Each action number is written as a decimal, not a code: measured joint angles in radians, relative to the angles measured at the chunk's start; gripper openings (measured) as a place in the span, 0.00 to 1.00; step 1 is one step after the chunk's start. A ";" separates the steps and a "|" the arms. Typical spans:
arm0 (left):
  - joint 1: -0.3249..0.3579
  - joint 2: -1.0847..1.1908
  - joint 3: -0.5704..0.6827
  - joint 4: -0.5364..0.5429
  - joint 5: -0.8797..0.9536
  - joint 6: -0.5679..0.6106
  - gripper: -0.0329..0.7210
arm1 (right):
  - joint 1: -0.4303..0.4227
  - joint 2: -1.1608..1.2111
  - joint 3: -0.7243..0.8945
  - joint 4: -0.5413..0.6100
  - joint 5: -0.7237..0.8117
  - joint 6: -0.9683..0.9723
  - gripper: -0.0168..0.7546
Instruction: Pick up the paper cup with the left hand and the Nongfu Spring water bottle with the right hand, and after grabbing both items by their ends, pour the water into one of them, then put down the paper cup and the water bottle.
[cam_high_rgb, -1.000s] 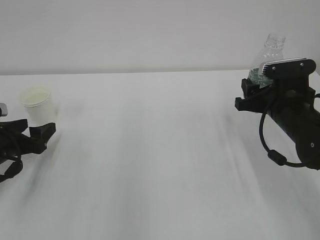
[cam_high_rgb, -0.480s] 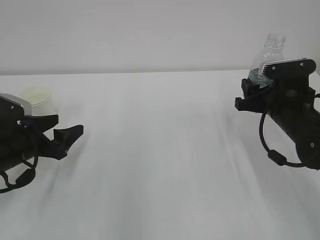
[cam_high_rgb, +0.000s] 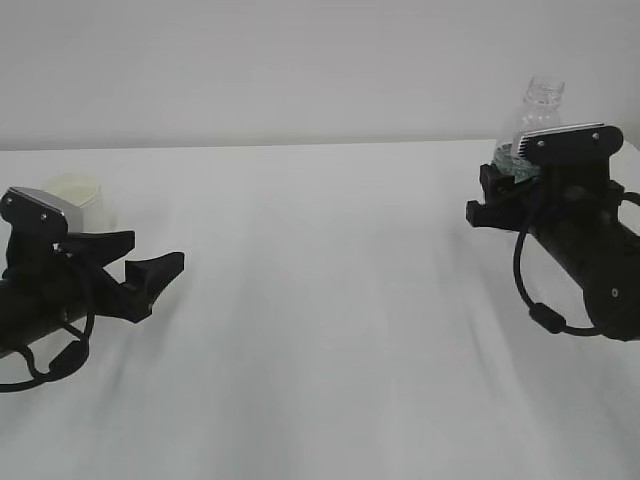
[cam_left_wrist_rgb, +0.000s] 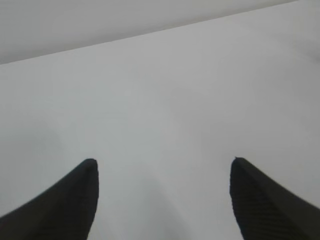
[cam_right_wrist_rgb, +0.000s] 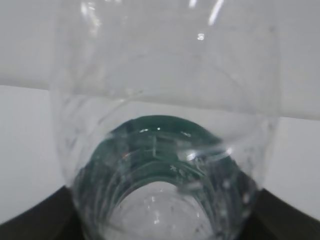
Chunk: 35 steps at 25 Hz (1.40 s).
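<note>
From the front, the left hand (cam_high_rgb: 150, 268) lies low near the worktop's (cam_high_rgb: 330, 300) left edge, its claw spread wide with nothing in it. The paper cup (cam_high_rgb: 76, 190) stands just behind it by that same edge, partly hidden by the arm. By the right edge, the right hand (cam_high_rgb: 500, 190) grips the Nongfu Spring water bottle (cam_high_rgb: 534, 120), neck up.

The left wrist camera shows two dark fingertips (cam_left_wrist_rgb: 75, 200) far apart over bare worktop.

The right wrist camera is filled by the clear bottle, green label visible, held between the fingers (cam_right_wrist_rgb: 30, 215).
</note>
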 joint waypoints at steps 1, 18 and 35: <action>0.000 0.000 0.000 -0.007 0.000 0.000 0.82 | 0.000 0.010 -0.006 0.000 0.000 0.000 0.61; 0.000 -0.002 0.001 -0.021 0.000 0.000 0.79 | 0.000 0.136 -0.064 0.000 -0.004 0.000 0.61; 0.000 -0.002 0.005 -0.021 0.000 0.000 0.79 | 0.000 0.185 -0.067 0.000 -0.056 0.041 0.61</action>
